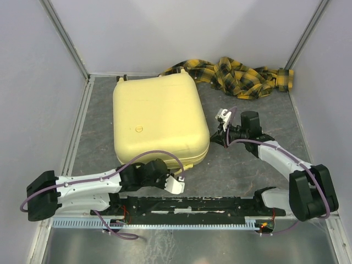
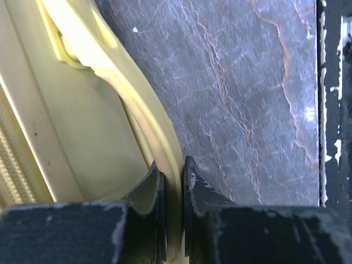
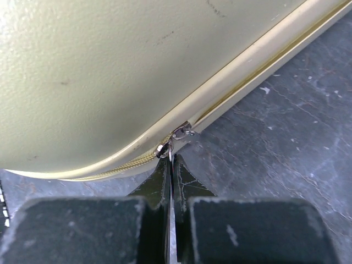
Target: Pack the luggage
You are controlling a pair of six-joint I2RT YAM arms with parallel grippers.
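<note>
Grey marbled table ran between pale walls, and the luggage lay flat on it with its lid down, a little off the middle toward 10 o'clock. A yellow-and-black plaid cloth was heaped along the far edge at about 1 o'clock, one end just beside the case's far corner.

At the case's 6 o'clock edge the left gripper had its fingers drawn in to a narrow gap, clamping the thin yellow handle that curved down between them. Both pads pressed on the strap.

At roughly 4 o'clock on the case, the right gripper was pinched fully together on the small metal zipper pull, right at the rounded corner where the zip line met the shell. Its fingertips sat just beside the yellow rim, low over the table
</note>
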